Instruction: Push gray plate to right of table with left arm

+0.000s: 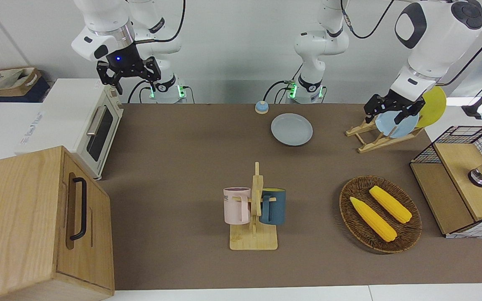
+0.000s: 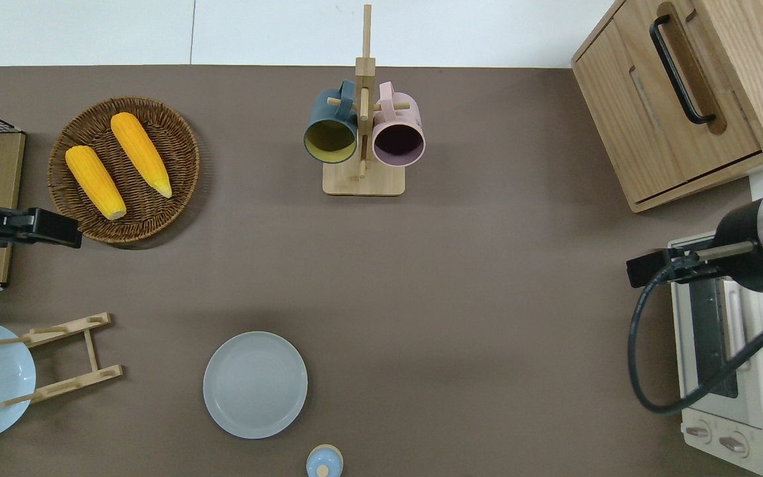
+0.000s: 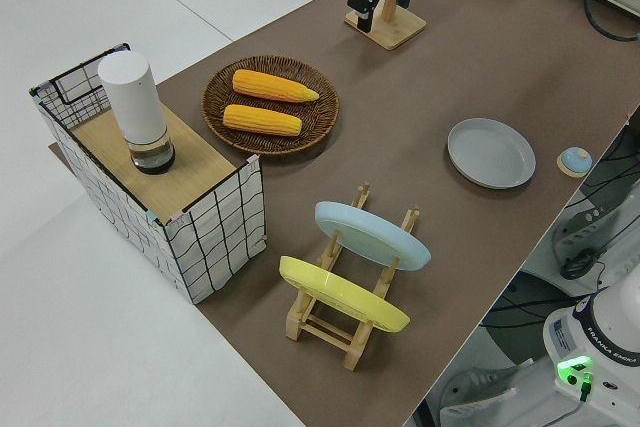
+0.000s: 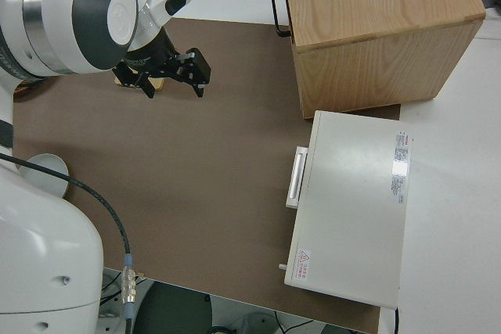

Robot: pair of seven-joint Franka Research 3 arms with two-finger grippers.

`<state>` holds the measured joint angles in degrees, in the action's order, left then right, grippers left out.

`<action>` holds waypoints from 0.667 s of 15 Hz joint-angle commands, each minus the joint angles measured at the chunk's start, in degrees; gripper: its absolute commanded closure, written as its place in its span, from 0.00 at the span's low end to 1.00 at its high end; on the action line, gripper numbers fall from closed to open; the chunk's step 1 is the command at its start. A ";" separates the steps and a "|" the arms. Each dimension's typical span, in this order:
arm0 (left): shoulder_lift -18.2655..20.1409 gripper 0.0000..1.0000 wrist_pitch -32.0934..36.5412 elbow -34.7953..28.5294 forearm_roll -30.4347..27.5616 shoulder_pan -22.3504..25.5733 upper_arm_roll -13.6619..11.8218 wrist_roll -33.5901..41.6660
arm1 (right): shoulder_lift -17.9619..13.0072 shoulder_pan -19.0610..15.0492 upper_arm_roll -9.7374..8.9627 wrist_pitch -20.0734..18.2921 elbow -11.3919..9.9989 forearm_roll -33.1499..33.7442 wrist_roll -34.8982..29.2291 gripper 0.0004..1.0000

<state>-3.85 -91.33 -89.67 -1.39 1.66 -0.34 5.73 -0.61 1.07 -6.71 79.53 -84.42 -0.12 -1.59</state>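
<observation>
Lying flat and face-up on the brown worktop, the gray plate is round, so it has no long axis; it sits near the robots' edge, beside a small blue bell and between the bell and the wooden plate rack, nearer the robots than the mug rack. The left claw hangs in the air with fingers spread, at the left arm's end of the worktop, touching nothing. The right arm is parked, its claw spread too.
</observation>
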 commanded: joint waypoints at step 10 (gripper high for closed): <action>1.21 0.00 0.19 -3.75 1.04 -0.70 -1.15 0.42 | -0.36 -1.16 -0.85 -0.69 0.22 -0.59 -0.08 0.02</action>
<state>-3.87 -91.25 -91.42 -1.36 1.70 -0.90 5.82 -0.61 1.07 -6.71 79.53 -84.42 -0.12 -1.59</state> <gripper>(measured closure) 0.000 0.013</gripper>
